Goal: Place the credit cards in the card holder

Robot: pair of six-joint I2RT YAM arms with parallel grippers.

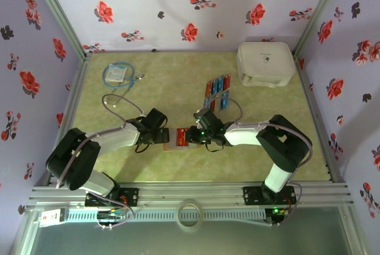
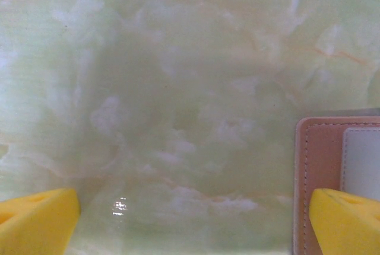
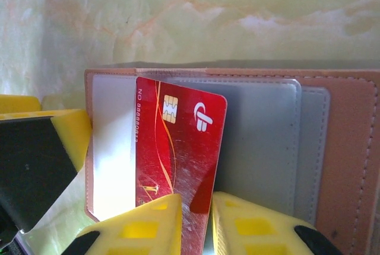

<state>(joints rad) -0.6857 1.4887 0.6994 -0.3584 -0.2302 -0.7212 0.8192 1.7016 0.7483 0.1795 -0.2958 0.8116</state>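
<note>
The card holder (image 1: 173,143) lies open on the table between the two grippers, reddish-brown with greyish clear pockets (image 3: 261,142). My right gripper (image 3: 196,210) is closing on a red credit card (image 3: 178,142) with a chip. The card lies face up, partly in the holder's (image 3: 350,148) left pocket. Several more red and blue credit cards (image 1: 217,92) lie in rows further back. My left gripper (image 2: 193,222) is open wide and low over the table. Its right finger (image 2: 347,219) sits over the holder's (image 2: 317,154) edge, and its other finger (image 2: 35,219) is over bare table.
A big white box (image 1: 265,64) stands at the back right. A bag with a coiled blue cable (image 1: 117,75) lies at the back left. Flowered walls enclose the table on three sides.
</note>
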